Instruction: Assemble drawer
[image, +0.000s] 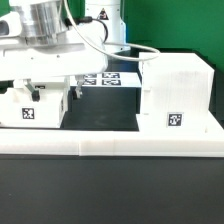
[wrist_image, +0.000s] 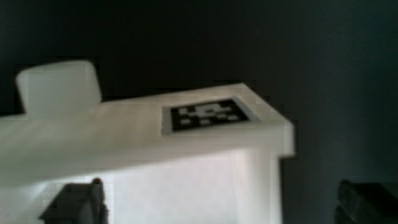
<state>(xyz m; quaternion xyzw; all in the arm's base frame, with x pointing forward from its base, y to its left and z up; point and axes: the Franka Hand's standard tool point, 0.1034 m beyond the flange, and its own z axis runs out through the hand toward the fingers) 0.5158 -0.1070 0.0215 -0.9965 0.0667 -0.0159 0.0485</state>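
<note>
Exterior view: a low white rail (image: 110, 146) runs nearest. Behind it, a small tray (image: 30, 110) sits at the exterior view's left and the tall casing (image: 178, 95) at its right. Above the tray hangs the hand (image: 53, 90), spread wide, gripping nothing. Farthest lies the marker board (image: 105, 79).

We see tray (image: 50, 112) at exterior view's left, casing (image: 176, 95) at its right, well apart. Behind, between them, marker board (image: 108, 78). Across front, before both, rail (image: 110, 146). All rest on table (image: 105, 108), we note. Above tray hangs gripper (image: 52, 90), fingers spread.
</note>
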